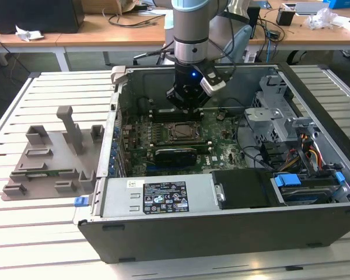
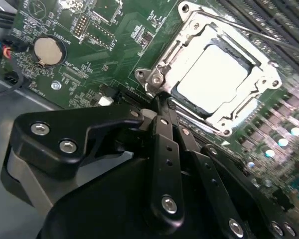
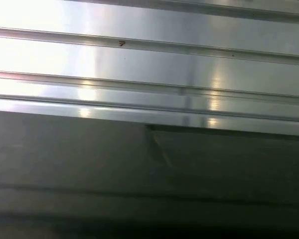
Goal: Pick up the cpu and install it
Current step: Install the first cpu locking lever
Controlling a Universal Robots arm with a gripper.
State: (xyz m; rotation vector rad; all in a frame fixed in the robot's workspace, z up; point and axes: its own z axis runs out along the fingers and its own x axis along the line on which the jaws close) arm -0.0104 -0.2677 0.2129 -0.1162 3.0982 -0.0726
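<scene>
Cpu [image 2: 217, 74], the small flat square chip with a shiny silver metal top, lies seated inside the square metal socket frame [image 2: 187, 52] on the green motherboard [image 2: 97, 64], in the upper right of the second wrist view; it is apart from the jaws. Nearest the camera in that view, the black gripper [image 2: 157, 107] fills the lower half of the frame, its linkage arms converging so that the jaws look drawn together with nothing between them, their tips just beside the near edge of the socket frame. A round silver coin battery [image 2: 49, 51] sits on the board at the upper left of that frame. In the exterior view, near the bottom of the frame, the grey metal computer case [image 1: 163, 233] lies open on the slatted pale metal surface [image 1: 41, 233]. At middle left, beside the case, rests a grey plastic tray with upright blocks [image 1: 52, 157]. Deeper inside the case, at the frame's centre, the socket frame [image 1: 179, 132] shows on the motherboard [image 1: 221, 149], with the gripper [image 1: 185, 111] hanging just above and behind it on the arm [image 1: 191, 35]. Wooden desks [image 1: 105, 29] cross the top of the frame.
</scene>
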